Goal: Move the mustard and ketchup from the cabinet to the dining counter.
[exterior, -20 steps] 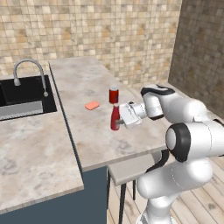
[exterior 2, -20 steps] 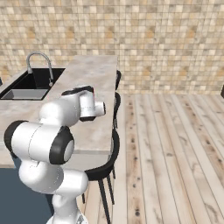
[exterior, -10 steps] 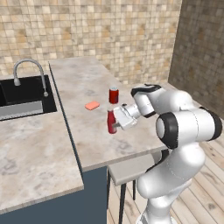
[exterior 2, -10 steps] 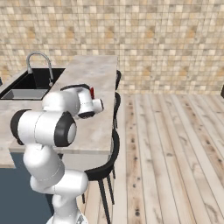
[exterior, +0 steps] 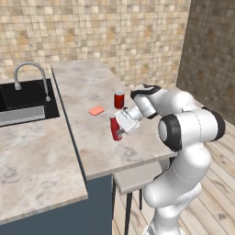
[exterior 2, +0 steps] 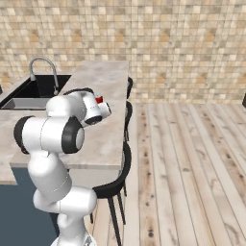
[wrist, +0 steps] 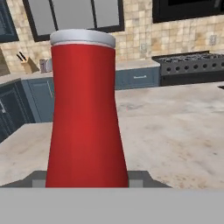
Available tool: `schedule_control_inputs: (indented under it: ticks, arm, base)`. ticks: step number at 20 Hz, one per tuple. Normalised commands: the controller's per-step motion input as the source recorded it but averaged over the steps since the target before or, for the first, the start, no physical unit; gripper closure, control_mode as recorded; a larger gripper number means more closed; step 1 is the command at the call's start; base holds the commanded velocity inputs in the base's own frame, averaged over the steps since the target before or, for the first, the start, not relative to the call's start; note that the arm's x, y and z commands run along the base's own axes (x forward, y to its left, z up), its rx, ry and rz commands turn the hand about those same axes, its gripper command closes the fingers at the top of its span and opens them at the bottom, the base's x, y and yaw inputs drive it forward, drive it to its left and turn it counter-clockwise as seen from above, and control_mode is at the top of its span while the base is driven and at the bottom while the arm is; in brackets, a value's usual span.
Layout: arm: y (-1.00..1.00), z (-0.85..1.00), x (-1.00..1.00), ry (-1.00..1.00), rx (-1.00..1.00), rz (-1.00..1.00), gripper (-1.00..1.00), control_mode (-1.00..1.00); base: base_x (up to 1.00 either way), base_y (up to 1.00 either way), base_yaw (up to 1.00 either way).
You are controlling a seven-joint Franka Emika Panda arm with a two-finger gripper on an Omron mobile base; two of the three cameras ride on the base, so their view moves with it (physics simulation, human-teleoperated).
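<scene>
The ketchup (exterior: 115, 129), a red bottle with a pale cap, tilts to the left over the beige dining counter (exterior: 87, 87), a little in front of the red can. My gripper (exterior: 118, 127) comes at it from the right and is shut on its body. In the hand view the ketchup (wrist: 85, 113) looms close between my fingertips (wrist: 141, 178). I cannot tell whether its base touches the counter. The mustard is out of view. Dark wall cabinets (wrist: 74, 13) hang across the room; I cannot tell whether one is the task's cabinet.
A small red can (exterior: 119, 99) and a pink sponge (exterior: 96, 110) lie just behind the bottle. The black sink (exterior: 25, 98) with its faucet sits to the left. Stools (exterior 2: 126, 144) line the counter's right edge.
My gripper carried the ketchup a little left and toward the counter's front edge, away from the can, then tipped the bottle's top to the left. My elbow swung along with it.
</scene>
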Motion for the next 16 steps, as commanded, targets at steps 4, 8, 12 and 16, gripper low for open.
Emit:
schedule_control_inputs:
  ticks: [4, 8, 12, 16]
  arm:
    - [0.01, -0.36, 0.08, -0.05, 0.00, 0.08, 1.00, -1.00]
    - [0.00, -0.42, 0.00, -0.10, 0.00, 0.08, 1.00, -1.00]
    - [0.02, -0.45, 0.00, -0.17, 0.00, 0.05, 1.00, -1.00]
    - [0.00, -0.44, -0.01, -0.18, 0.01, 0.00, 1.00, -1.00]
  base:
    - [0.00, 0.00, 0.00]
    - [0.00, 0.00, 0.00]
    - [0.00, 0.00, 0.00]
    - [0.00, 0.00, 0.00]
